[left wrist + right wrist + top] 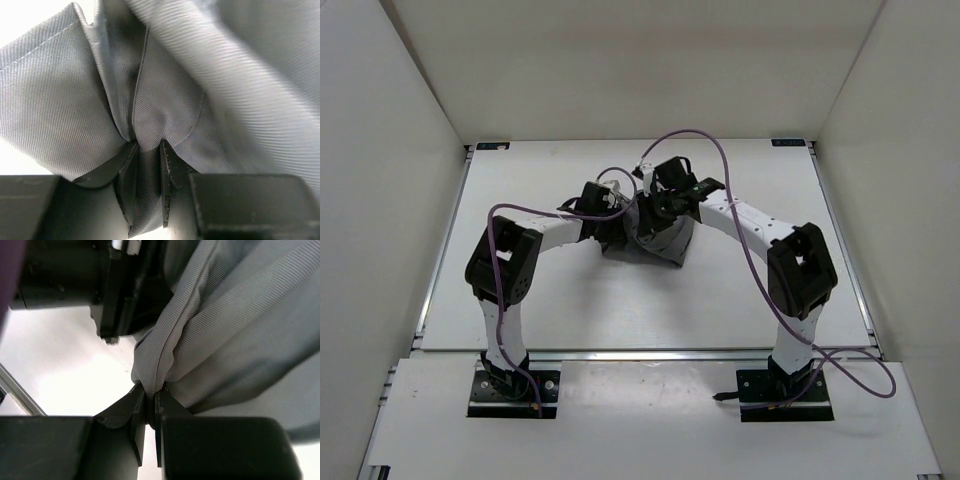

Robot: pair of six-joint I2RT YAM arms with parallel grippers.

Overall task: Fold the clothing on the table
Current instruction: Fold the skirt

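Toward the far middle of the white table (570, 300), seen from above, the grey pleated skirt (658, 240) sits bunched into a small dark heap. Both arms bend inward over it. The left gripper (608, 216) and right gripper (665, 200) meet close together at its upper edge, and their jaws cannot be made out from this height. A purple cable (740, 230) loops over the right arm. With the wrists this near each other, a careless pull could knock one against the other or catch the cable.

From the left wrist, the left gripper (148, 150) has its jaws a little apart, pinching a thick fold of the skirt (60, 100) that runs down between them. The cloth is a fine diagonal twill, matte and soft. A stitched seam climbs from the pinch and a hemmed edge runs along the upper left. Several layers seem to be gathered in this bite, so an outer layer could slide free under tension and the fold would come out crooked.

From the right wrist, the right gripper (149, 395) is nearly closed on a narrow rope of the skirt (240, 330), with pleats fanning out from the pinch to the upper right. The table (60, 365) shows smooth and bright below. The black housing of the other arm (75, 280) looms just beside the cloth. This grip is thin and taut, and a sharp tug might pull the ridge out of it.
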